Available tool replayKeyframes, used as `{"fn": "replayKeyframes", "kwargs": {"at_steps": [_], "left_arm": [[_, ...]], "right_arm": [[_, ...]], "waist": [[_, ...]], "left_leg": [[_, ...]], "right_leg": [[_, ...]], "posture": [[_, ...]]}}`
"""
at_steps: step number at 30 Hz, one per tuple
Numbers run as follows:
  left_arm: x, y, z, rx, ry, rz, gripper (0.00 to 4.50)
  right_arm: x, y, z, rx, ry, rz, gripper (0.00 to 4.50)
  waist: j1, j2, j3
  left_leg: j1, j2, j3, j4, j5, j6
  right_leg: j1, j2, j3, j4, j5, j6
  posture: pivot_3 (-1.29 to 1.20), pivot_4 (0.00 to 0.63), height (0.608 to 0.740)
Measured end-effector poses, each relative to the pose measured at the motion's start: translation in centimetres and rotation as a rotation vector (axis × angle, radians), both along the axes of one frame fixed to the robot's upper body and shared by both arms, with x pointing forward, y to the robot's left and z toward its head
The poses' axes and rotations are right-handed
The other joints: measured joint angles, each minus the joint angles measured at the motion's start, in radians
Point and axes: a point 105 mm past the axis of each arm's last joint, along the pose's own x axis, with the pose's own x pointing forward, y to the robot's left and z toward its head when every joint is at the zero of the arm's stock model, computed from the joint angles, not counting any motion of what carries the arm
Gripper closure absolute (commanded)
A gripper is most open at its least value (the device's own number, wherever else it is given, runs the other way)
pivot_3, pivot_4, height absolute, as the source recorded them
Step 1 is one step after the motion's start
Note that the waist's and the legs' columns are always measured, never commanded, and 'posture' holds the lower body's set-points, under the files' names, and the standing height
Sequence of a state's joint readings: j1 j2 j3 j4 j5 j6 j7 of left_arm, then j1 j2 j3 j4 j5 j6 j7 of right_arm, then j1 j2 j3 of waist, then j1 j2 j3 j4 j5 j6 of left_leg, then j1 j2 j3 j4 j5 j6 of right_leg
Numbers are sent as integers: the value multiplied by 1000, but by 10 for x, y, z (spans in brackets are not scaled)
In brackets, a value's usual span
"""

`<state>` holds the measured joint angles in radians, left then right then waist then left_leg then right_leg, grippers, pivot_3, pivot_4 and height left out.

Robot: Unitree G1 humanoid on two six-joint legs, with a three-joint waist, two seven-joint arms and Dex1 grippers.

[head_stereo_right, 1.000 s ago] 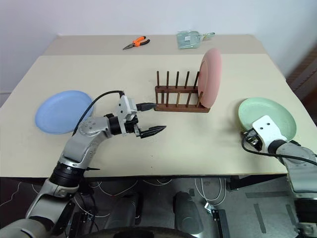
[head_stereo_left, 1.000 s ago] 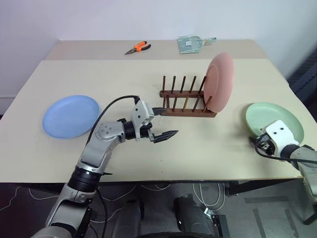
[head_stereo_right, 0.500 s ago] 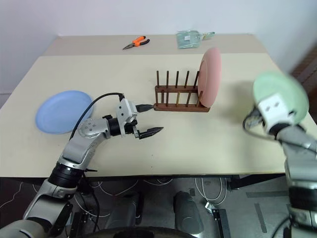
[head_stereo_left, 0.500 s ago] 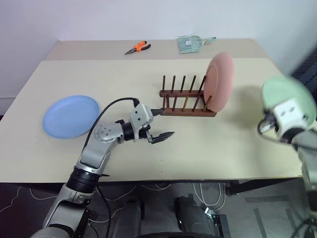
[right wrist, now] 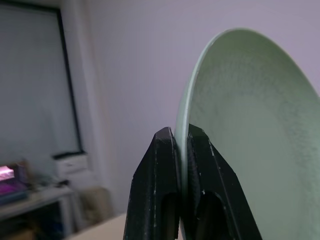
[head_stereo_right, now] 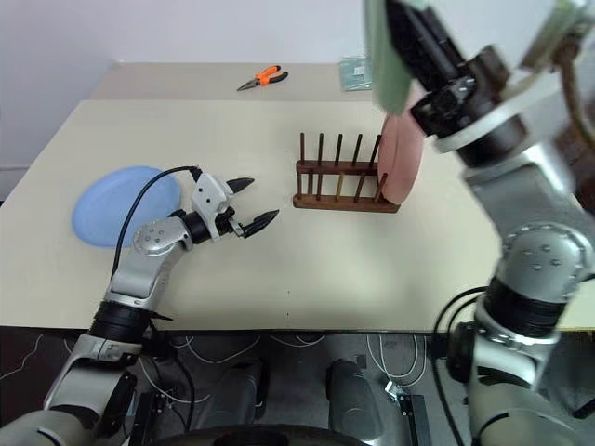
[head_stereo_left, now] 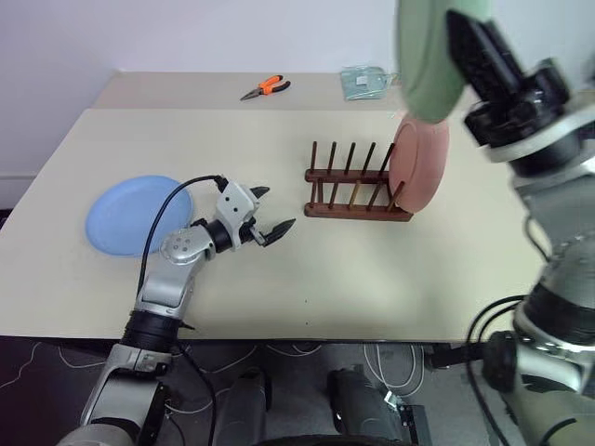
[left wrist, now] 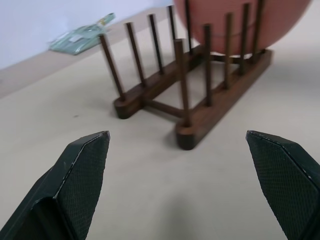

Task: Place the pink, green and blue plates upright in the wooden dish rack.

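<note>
Slotting the green plate [head_stereo_left: 426, 56] well would have meant lowering it edge-first, kept upright, into a free gap of the wooden dish rack [head_stereo_left: 357, 190] just beside the pink plate [head_stereo_left: 420, 165], without knocking that one. The right gripper [right wrist: 181, 150] held it high above the desk [head_stereo_left: 372, 269], jaws clamped on its rim. The plate looked matte mint, shallow, with a low rim. The pink plate stood upright at the rack's right end; the blue plate [head_stereo_left: 138, 214] lay flat, well apart. The left gripper [head_stereo_left: 270, 212] hovered over the desk near the rack's empty end, jaws wide apart.
</note>
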<state>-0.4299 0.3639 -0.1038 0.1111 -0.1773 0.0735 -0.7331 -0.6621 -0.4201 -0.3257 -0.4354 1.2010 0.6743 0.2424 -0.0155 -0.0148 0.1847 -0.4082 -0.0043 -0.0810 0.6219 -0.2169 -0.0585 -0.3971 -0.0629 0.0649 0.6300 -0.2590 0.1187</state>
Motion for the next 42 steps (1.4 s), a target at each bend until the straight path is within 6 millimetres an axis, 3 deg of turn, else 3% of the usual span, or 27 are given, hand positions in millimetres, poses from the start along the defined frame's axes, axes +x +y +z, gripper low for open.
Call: {"fn": "replayKeyframes", "kwargs": {"at_steps": [7, 17, 25, 29, 32, 36, 41, 42], "left_arm": [[-7, -4, 4, -7, -9, -30, 0], [-10, -6, 4, -9, 5, -50, 0], [-11, -7, 4, -11, 13, -56, 0], [-11, -8, 4, -11, 14, -59, 0], [-11, -8, 4, -12, 14, -55, 0], [-10, -7, 5, -10, 7, -38, 0], [-8, -6, 3, -52, 60, -24, 0], [-7, -3, 4, -85, 80, -10, 0]], "right_arm": [[34, 4, -44, -3, 199, -48, 4470], [51, 3, -74, 71, 340, -21, 4470], [75, -11, -89, 111, 443, -97, 4470], [85, -14, -96, 82, 471, -133, 3122], [87, -12, -94, -13, 422, -173, 1584], [87, -17, -86, -187, 285, -279, 1584], [86, -24, -70, -252, 167, -362, 1584], [85, -29, -65, -279, 133, -394, 1312]], "waist": [[-1, 0, 0], [-5, 0, 0], [-6, 1, 0], [-5, 1, 0], [-5, 1, 0], [-4, 1, 0], [-5, 1, 0], [-5, 1, 1]], "left_leg": [[0, 0, 0, 0, 0, 0], [0, 0, 0, 0, 0, 0], [0, 0, 0, -1, 0, 0], [0, 0, 1, -1, 0, 0], [0, 0, 1, -1, 0, 0], [0, 0, 1, -1, 0, 0], [0, 0, 1, -1, 0, 0], [0, 0, 1, -1, 0, 0]], "right_leg": [[0, 0, 0, 0, 0, 1], [-1, 1, 0, 1, 1, 2], [-1, 1, 0, 1, 1, 2], [-1, 1, 0, 0, 1, 2], [-1, 1, 0, 0, 1, 2], [-1, 1, 0, 0, 1, 2], [-1, 1, 0, 0, 1, 2], [-1, 1, 0, 0, 1, 2]], "posture": [[0, 150, 740], [0, 150, 740], [0, 150, 740], [0, 150, 740], [0, 150, 740], [0, 150, 740], [0, 150, 740], [0, 150, 740]]}}
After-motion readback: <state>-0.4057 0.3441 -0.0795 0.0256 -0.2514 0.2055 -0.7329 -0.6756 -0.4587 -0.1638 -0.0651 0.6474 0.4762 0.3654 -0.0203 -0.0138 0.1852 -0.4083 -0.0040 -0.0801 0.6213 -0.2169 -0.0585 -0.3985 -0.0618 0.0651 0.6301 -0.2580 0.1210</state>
